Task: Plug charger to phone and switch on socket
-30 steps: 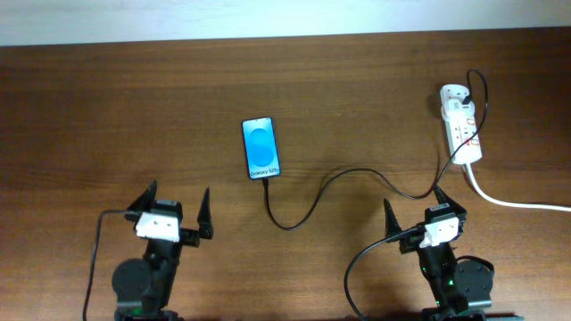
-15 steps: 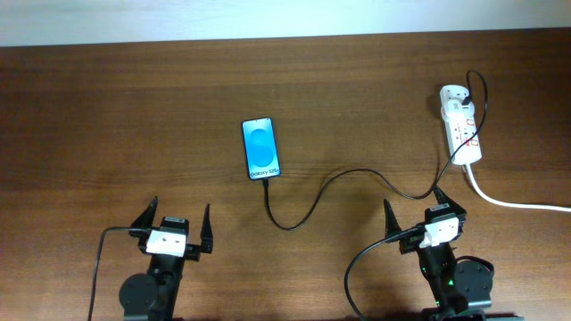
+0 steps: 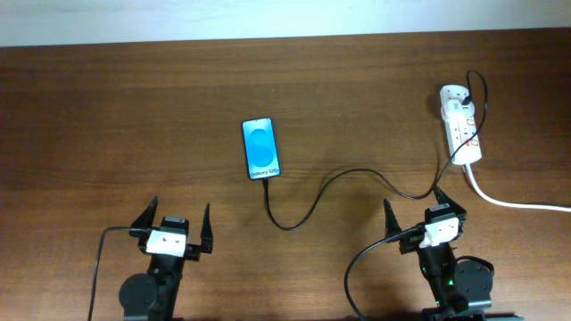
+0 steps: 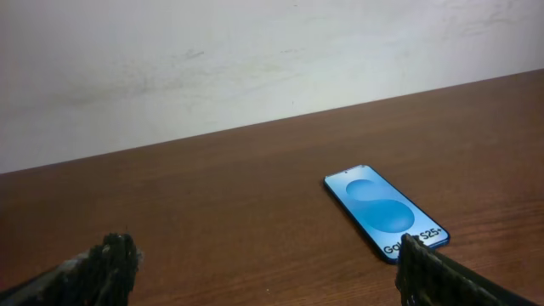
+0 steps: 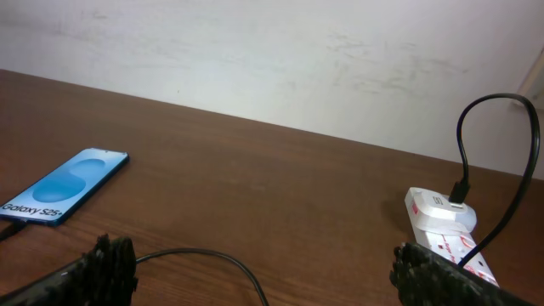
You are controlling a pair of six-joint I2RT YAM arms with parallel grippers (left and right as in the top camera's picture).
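Observation:
The phone [image 3: 260, 148] lies flat on the table, screen up, and also shows in the left wrist view [image 4: 385, 210] and the right wrist view [image 5: 64, 187]. The charger cable [image 3: 323, 190] runs from the phone's near end in a curve to the socket [image 3: 460, 122], a white power strip at the far right, where its other end is plugged in; the strip also shows in the right wrist view [image 5: 442, 222]. My left gripper [image 3: 175, 223] is open and empty near the front edge. My right gripper [image 3: 414, 219] is open and empty, with the cable passing near it.
A thick white cord [image 3: 517, 201] leaves the socket toward the right edge. Black robot cables [image 3: 96, 259] trail by both arm bases. A white wall [image 4: 255, 51] stands behind the wooden table [image 3: 134, 107].
The left arm drew back toward the front edge and straightened between the earliest frame and half a second ago. Since then nothing has moved.

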